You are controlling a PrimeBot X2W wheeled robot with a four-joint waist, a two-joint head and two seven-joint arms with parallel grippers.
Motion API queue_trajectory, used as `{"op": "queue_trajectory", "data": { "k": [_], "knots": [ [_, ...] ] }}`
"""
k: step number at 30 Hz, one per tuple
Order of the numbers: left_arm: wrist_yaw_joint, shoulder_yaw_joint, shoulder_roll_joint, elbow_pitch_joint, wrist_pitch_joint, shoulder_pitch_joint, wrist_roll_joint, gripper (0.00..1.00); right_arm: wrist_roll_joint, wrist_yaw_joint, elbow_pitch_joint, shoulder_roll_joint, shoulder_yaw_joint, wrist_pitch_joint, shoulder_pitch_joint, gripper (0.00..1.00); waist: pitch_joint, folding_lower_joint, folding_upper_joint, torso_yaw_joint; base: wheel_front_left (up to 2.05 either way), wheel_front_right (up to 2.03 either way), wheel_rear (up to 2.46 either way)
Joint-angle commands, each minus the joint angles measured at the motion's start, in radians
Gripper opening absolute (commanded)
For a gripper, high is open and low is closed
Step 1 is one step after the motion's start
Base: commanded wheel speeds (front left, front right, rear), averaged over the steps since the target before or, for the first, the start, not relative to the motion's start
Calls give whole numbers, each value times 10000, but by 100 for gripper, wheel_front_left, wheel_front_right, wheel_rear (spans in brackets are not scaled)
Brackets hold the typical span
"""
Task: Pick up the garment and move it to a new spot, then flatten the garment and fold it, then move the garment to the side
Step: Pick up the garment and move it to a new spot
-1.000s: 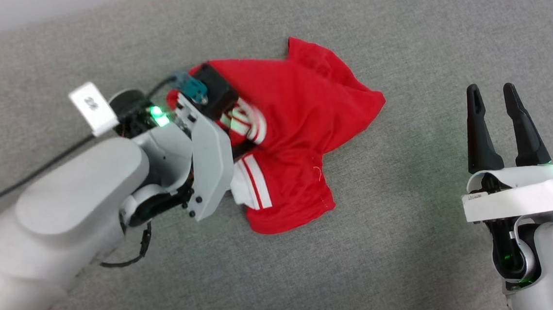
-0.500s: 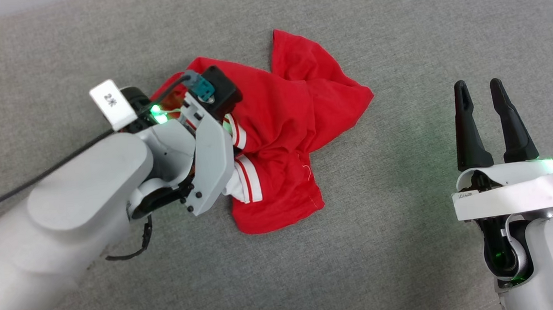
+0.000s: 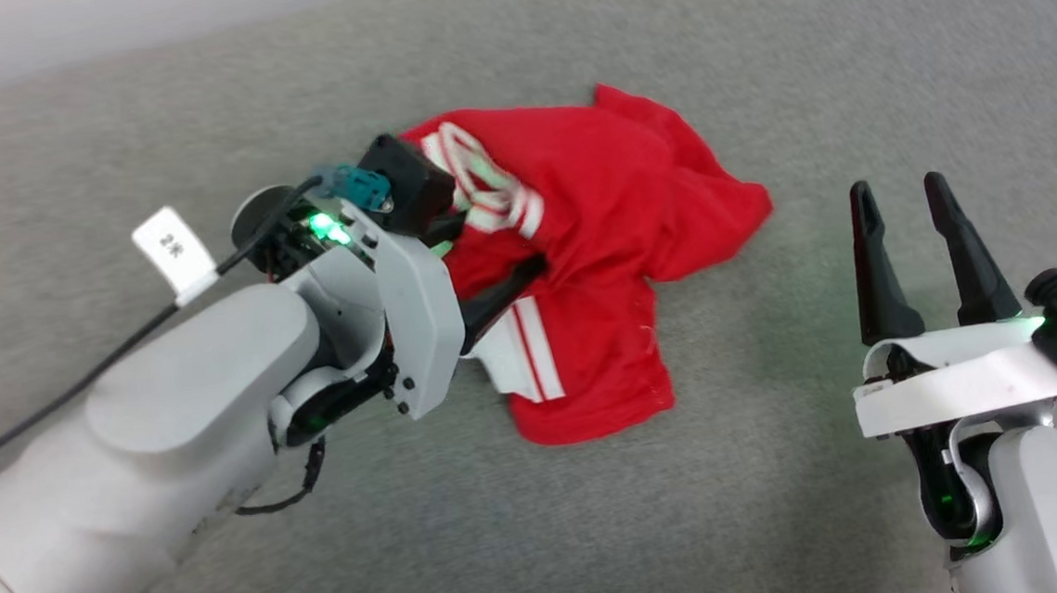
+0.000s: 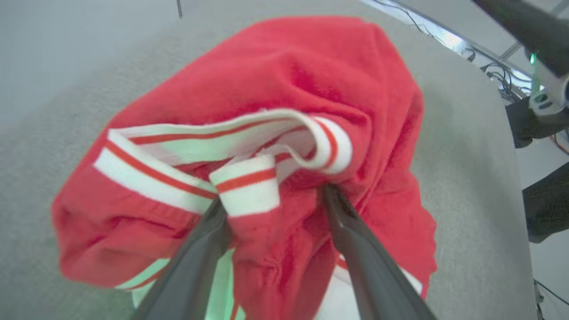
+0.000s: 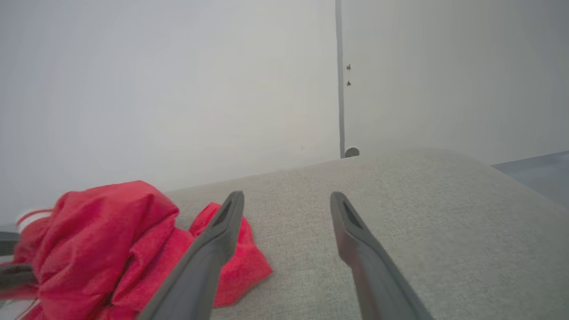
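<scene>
Jaws of the left gripper (image 4: pixel 274 200) stand spread around a fold of the red jersey T-shirt (image 3: pixel 599 236) (right gripper (image 3: pixel 898 187), apart from it, also open), so flattening seems next: find its edges.

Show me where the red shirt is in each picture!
Head view: shirt in the middle, crumpled.
Left wrist view: shirt across the middle, bunched between the left hand's fingers.
Right wrist view: shirt at the lower left.
Shared landmark: the grey surface under it.
</scene>
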Motion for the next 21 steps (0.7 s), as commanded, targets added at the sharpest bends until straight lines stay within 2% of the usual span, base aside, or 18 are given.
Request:
{"op": "queue_trajectory", "data": {
  "k": [1, 2, 3, 8, 14, 16, 21],
  "knots": [
    [25, -5, -77, -4, -617, 198, -171, 100, -274, -1, 135, 0, -22, -5, 218, 100, -1010, -1, -1, 1049, 0, 0, 0],
    [25, -5, -77, -4, -617, 198, -171, 100, -274, -1, 135, 0, -22, -5, 218, 100, -1010, -1, -1, 1049, 0, 0, 0],
    [25, -7, -114, 56, -1334, 370, -416, 100, -497, 1, 279, 0, -33, -5, 284, 100, -1258, -1, -1, 1368, 0, 0, 0],
    [25, -5, -44, 503, -3210, 1033, -984, 100, -753, -1, 593, -134, -87, -5, 548, 100, -1774, -1, -1, 2093, 0, 0, 0],
    [25, 358, 43, 1077, -4080, 2144, -1648, 100, -795, 1, 774, -379, -214, -5, 861, 100, -2123, -1, -1, 2684, 0, 0, 0],
    [25, 761, 48, 1292, -4158, 2742, -1835, 100, -817, -1, 826, -483, -296, -6, 1011, 100, -2247, -1, -1, 2896, 0, 0, 0],
    [25, 2986, -223, 1525, -4164, 4548, -1160, 100, -856, 1, 935, -734, -576, -6, 1536, 100, -2559, -1, -1, 3411, 0, 0, 0]
  ]
}}
